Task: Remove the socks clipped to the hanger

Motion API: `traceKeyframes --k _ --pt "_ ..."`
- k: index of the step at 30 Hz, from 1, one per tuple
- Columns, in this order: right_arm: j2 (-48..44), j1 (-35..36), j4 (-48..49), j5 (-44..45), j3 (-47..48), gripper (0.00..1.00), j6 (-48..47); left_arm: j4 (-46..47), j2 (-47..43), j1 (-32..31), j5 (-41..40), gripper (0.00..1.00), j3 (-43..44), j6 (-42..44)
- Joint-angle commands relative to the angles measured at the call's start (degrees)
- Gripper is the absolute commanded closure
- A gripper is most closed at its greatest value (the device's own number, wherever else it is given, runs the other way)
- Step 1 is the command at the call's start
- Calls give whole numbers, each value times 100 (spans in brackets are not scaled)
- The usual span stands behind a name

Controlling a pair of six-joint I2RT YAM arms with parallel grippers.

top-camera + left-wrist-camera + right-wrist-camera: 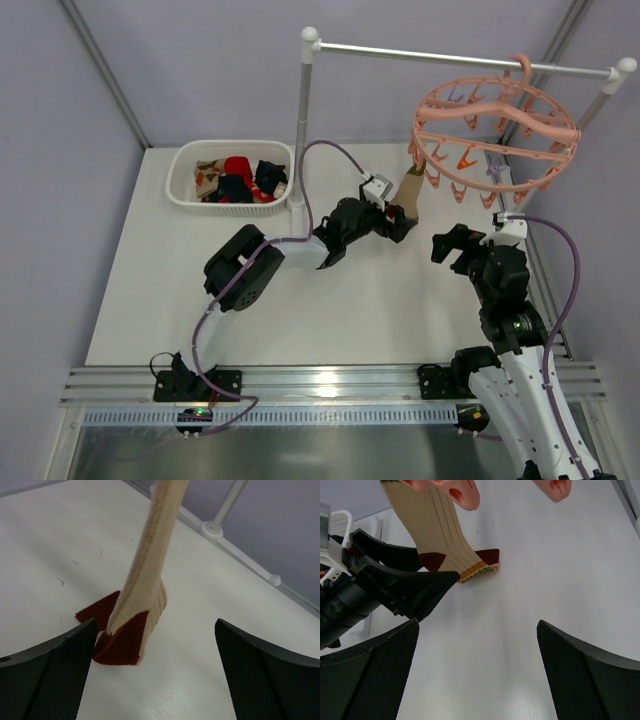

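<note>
One tan ribbed sock with dark red patches hangs from a peg of the salmon-pink ring hanger, and its lower end hangs above the table. My left gripper is open around that lower end. In the left wrist view the sock hangs between the fingers, close to the left finger, and the gripper grips nothing. My right gripper is open and empty below the hanger. In the right wrist view the sock hangs ahead left under pink pegs.
A white basket at the back left holds several removed socks. The white rail stand carries the hanger, and its post stands between the basket and the hanging sock. The left arm shows in the right wrist view.
</note>
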Motion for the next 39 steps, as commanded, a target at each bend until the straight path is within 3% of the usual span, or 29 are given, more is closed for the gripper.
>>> traceKeyframes --k 1,2,4,5,6,8,9,16,24,34,39 --pt "-16 -34 269 -33 96 0 -83 446 76 2 215 4 219 -140" --pt "-25 -26 287 -33 87 0 -83 446 103 2 242 7 254 -149" --pt "-34 -34 296 -33 87 0 -92 428 138 -24 312 35 333 -175" --pt "-34 -26 296 -15 79 0 -92 446 138 -33 304 69 342 -184" --pt "-34 -34 296 -7 78 0 -92 446 138 -51 234 82 325 -193" --pt "-25 -34 287 -7 87 0 -109 455 94 -95 163 97 299 -175" --pt "-16 -34 278 -15 87 0 -118 455 59 -104 67 100 246 -167" --pt "-52 -43 252 -41 78 0 -118 570 -433 -156 -337 100 -272 -140" --pt "36 -43 208 -24 122 0 -180 60 -2021 -428 -1620 100 -1388 308" --pt "361 71 76 -780 710 1 -101 -1671 -3649 -1025 -3070 100 -2039 870" --pt "826 650 -170 -666 1589 2 -109 -2417 -4256 -1579 -3800 100 -2083 1029"
